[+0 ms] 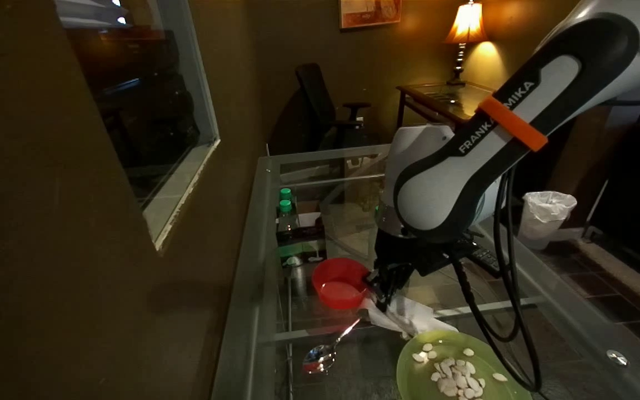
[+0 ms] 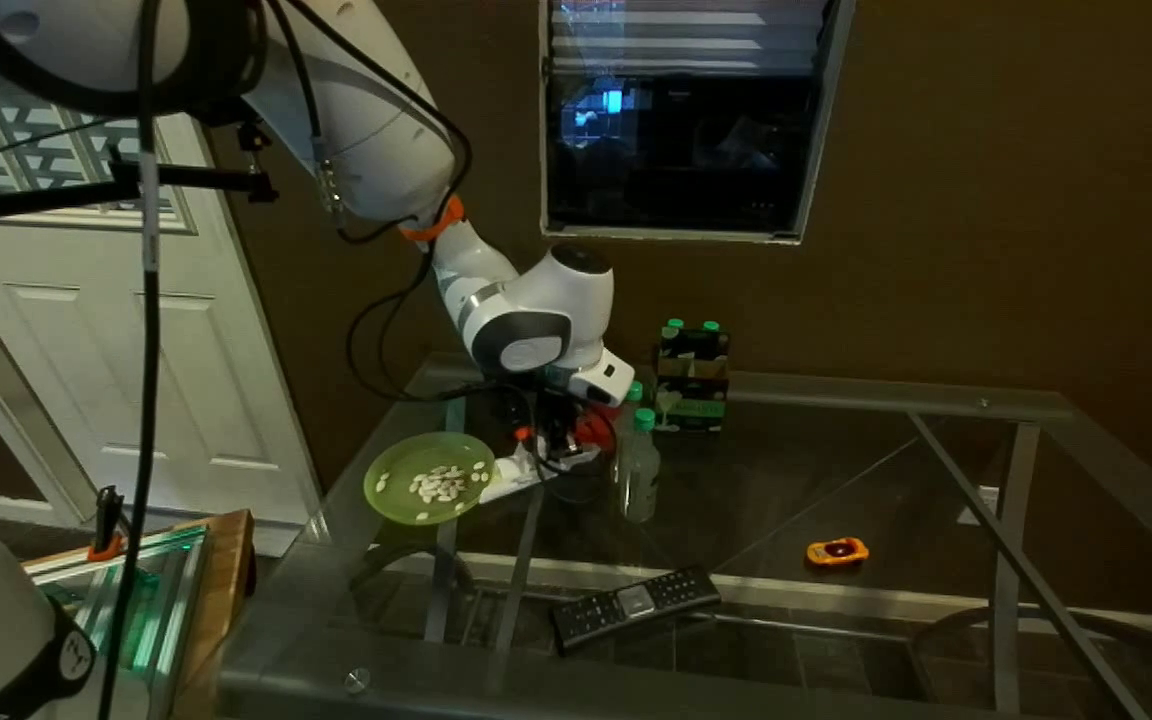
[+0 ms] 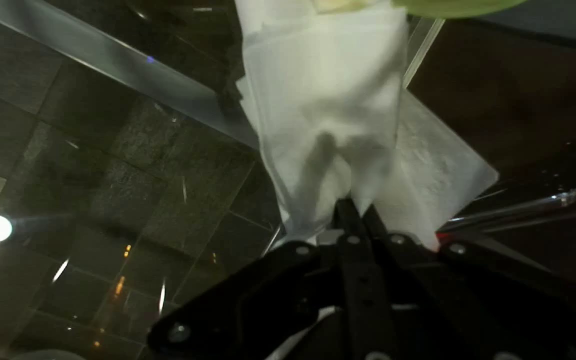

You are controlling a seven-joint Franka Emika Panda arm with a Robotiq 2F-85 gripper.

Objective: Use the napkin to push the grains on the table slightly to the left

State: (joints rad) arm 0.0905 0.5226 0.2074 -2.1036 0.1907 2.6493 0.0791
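Observation:
The white crumpled napkin (image 1: 417, 318) lies on the glass table (image 1: 249, 311) between the red bowl and the green plate. It also shows in an exterior view (image 2: 514, 480) and fills the upper middle of the wrist view (image 3: 328, 85). My gripper (image 3: 360, 206) points down with its fingers close together on a fold of the napkin. In an exterior view the gripper (image 1: 381, 303) is low beside the red bowl (image 1: 339, 294). Loose grains on the table cannot be made out clearly; one pale speck (image 1: 405, 335) sits at the napkin's edge, and the napkin may hide others.
A green plate (image 1: 407, 369) with many pale pieces (image 1: 453, 378) touches or nearly touches the napkin. A metal spoon (image 1: 320, 358) lies near the bowl. Bottles (image 2: 641, 478), a carton (image 2: 693, 400), a black remote (image 2: 636, 605) and an orange toy car (image 2: 837, 552) are on the table.

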